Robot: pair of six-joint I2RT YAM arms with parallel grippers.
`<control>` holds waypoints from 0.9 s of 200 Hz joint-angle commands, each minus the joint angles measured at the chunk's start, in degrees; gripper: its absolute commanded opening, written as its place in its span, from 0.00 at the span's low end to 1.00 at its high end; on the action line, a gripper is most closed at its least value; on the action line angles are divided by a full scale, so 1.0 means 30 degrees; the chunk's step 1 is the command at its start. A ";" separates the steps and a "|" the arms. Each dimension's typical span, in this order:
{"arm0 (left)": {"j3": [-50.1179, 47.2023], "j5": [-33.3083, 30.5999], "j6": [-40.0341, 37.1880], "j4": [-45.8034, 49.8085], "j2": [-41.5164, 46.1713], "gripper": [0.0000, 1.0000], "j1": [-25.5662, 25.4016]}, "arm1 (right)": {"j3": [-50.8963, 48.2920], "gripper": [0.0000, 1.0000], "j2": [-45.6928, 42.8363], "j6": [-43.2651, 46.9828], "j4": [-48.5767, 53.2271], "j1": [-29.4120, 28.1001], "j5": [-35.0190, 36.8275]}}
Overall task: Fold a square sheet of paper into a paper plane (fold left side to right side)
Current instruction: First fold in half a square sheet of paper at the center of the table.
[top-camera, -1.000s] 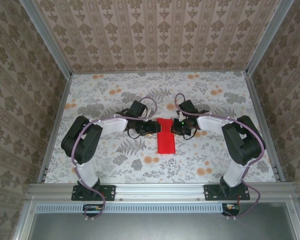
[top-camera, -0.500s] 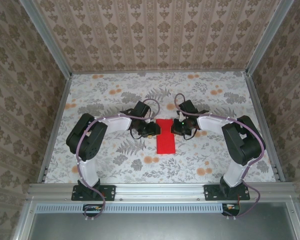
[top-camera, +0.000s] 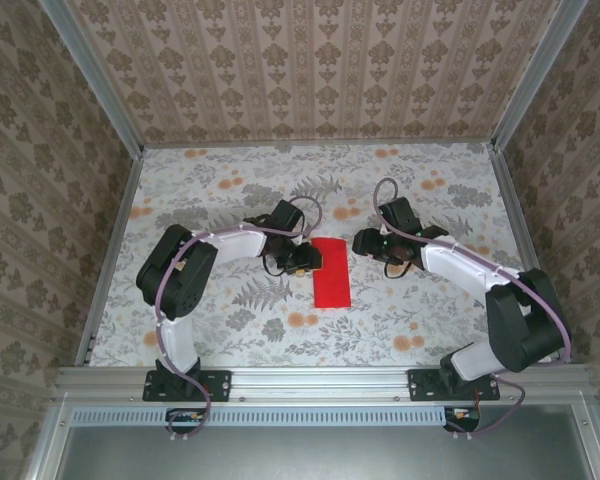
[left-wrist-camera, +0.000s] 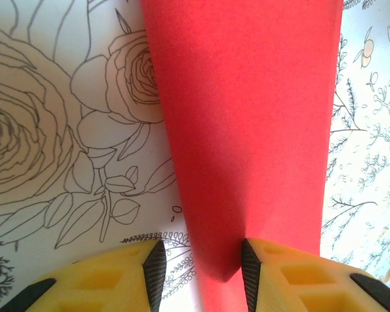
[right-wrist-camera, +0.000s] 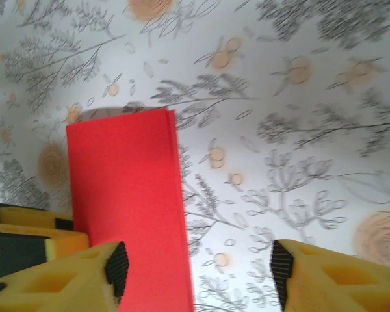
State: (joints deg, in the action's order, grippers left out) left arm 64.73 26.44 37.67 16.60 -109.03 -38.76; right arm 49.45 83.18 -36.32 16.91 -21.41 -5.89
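At the near edge, the two black arm bases (top-camera: 185,383) sit bolted to a silver aluminium rail (top-camera: 320,380). Past them, about mid-table on the white floral-print tablecloth (top-camera: 230,200), lies the bright red paper sheet (top-camera: 332,282). It is folded flat into a narrow matte rectangle, longer near-to-far than it is wide. From overhead its left edge, just nearer than the far left corner, is covered by the left gripper (top-camera: 305,258), whose fingertips are hidden under the wrist. In the left wrist view the left gripper (left-wrist-camera: 201,268) has its yellow fingers (left-wrist-camera: 97,286) partly apart, straddling the rounded edge of the sheet (left-wrist-camera: 247,117). One dark pad touches the red and the other stands off it with bare cloth between. The paper runs off the top of that frame. The right gripper (top-camera: 365,243) sits just right of the sheet's far right corner. Its slightly blurred wrist view shows the right gripper (right-wrist-camera: 198,260) spread wide over cloth and the sheet (right-wrist-camera: 130,195). Stacked layers show at the sheet's far corner, its near end is cut off, and contact cannot be made out. Beyond, beige patterned wallpaper walls (top-camera: 320,70) close the far side.
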 commanded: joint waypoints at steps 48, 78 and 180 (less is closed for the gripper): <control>0.1089 -0.0846 -0.1043 0.1543 -0.1534 0.40 -0.0797 | -0.1205 0.74 -0.1913 -0.0270 -0.0023 0.0397 0.1731; 0.1303 -0.1044 -0.1147 0.1869 -0.1657 0.40 -0.0884 | -0.1196 0.75 -0.1841 -0.0287 -0.0082 0.0386 0.1551; 0.1830 -0.1367 -0.1154 0.2372 -0.2175 0.42 -0.1046 | -0.1295 0.75 -0.1783 -0.0287 -0.0260 0.0372 0.1202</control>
State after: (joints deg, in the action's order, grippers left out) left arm 70.39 23.40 35.70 24.10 -111.55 -40.16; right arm 46.37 78.67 -36.45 16.69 -20.49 -2.11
